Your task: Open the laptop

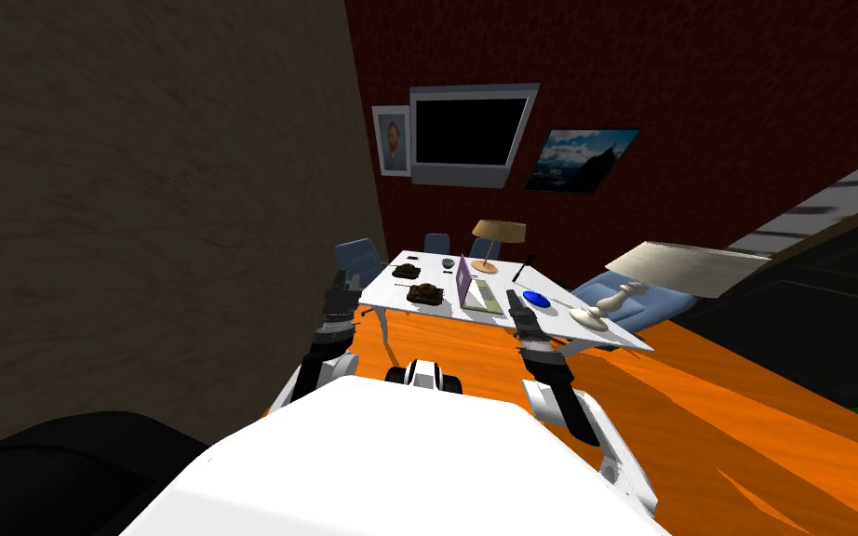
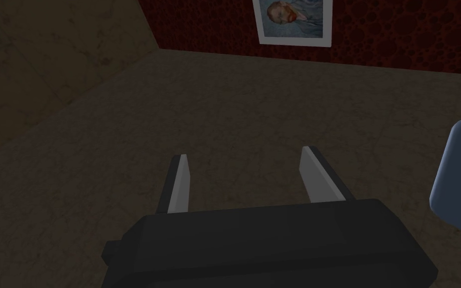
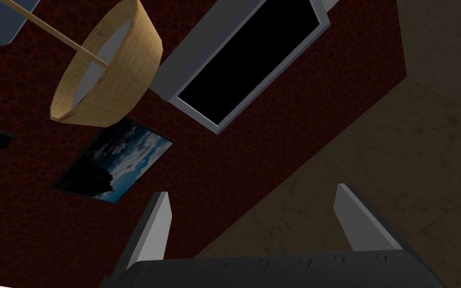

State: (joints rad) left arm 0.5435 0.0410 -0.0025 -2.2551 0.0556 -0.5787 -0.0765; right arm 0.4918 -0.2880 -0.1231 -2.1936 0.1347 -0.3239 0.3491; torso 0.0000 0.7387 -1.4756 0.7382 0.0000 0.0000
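The laptop (image 1: pixel 475 292) lay on the white table (image 1: pixel 390 290), toward the middle of its near edge, purple lid standing raised over the light keyboard. Our right gripper (image 3: pixel 252 194) hung just beside it, on the side of the blue disc (image 1: pixel 537 299) — fingers apart, clasping nothing. Our left gripper (image 2: pixel 244 154) was raised off the table's other end, near a blue chair (image 1: pixel 359 253), its fingers likewise spread and empty. We saw a dark tank-like model (image 1: pixel 425 293) left of the lid, a lamp (image 1: pixel 498 234) behind the laptop, and a white lamp at the table's right end
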